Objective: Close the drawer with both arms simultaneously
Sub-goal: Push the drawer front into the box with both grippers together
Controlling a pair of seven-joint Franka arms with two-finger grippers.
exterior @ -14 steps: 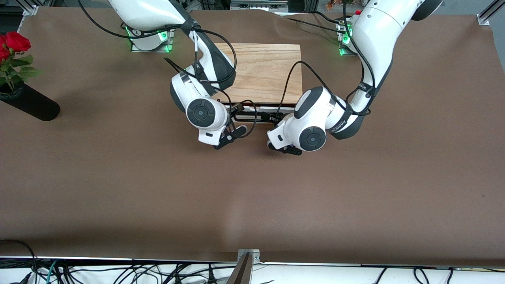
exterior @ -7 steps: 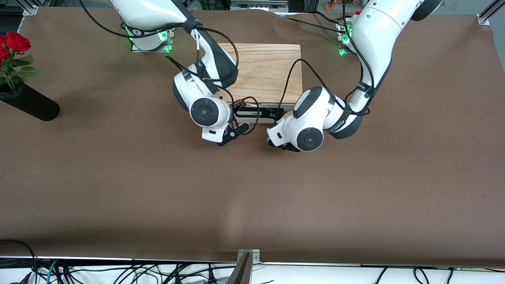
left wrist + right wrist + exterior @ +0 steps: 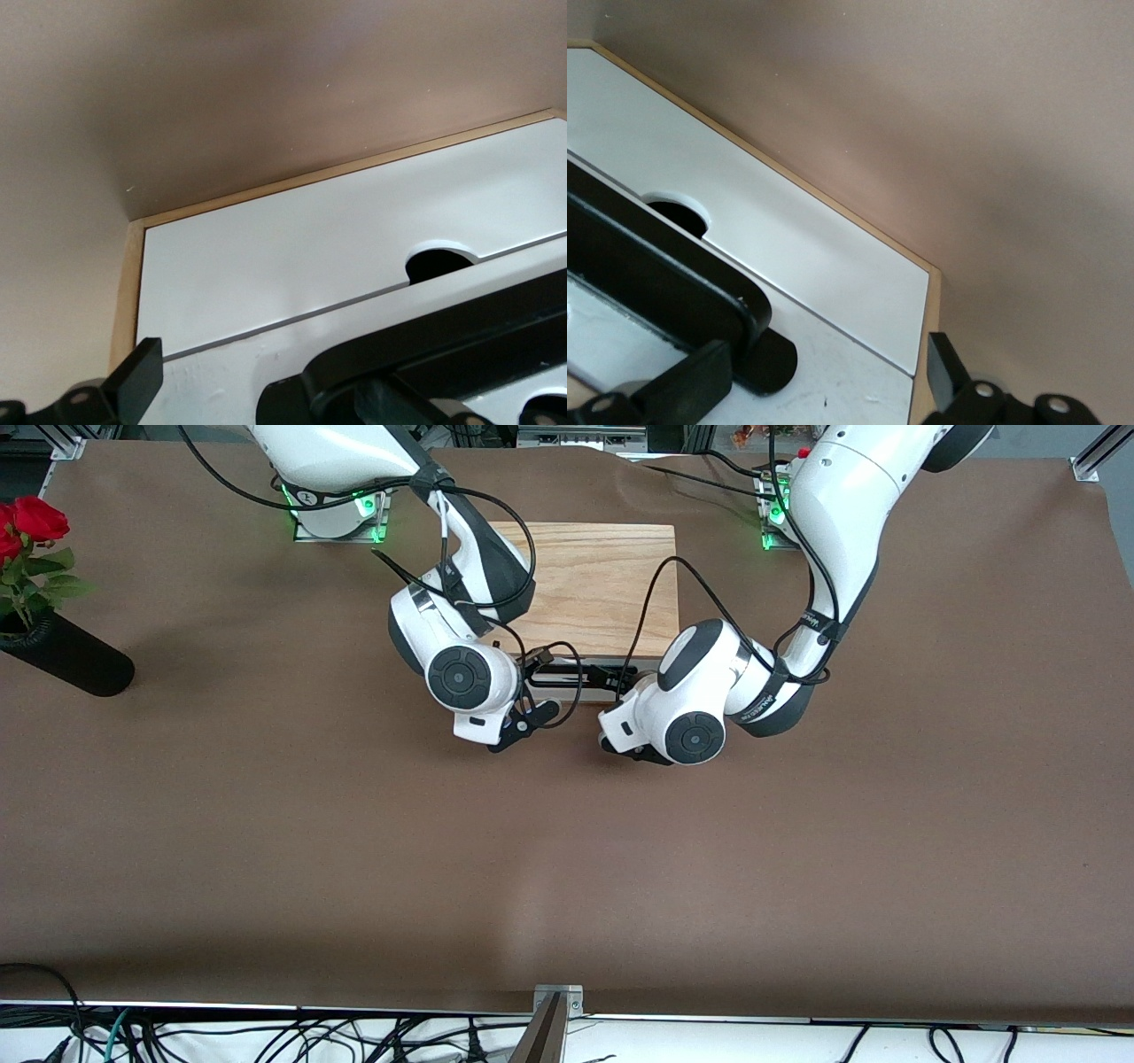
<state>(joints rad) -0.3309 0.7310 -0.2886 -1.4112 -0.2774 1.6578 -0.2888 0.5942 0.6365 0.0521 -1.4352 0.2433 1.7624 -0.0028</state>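
The drawer (image 3: 580, 676), nearly shut, sits in its wooden box (image 3: 589, 589) between my arms' bases. My left gripper (image 3: 213, 390) and right gripper (image 3: 824, 376) press its white front, fingers (image 3: 700, 376) spread wide.

Drawer (image 3: 580, 677) largely under arms.

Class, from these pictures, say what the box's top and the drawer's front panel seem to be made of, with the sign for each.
The box's top looks like light, unpainted wood: grain lines run across it. The drawer's front panel looks like smooth white painted or laminated board, framed by a light wood edge; which coating cannot be told.
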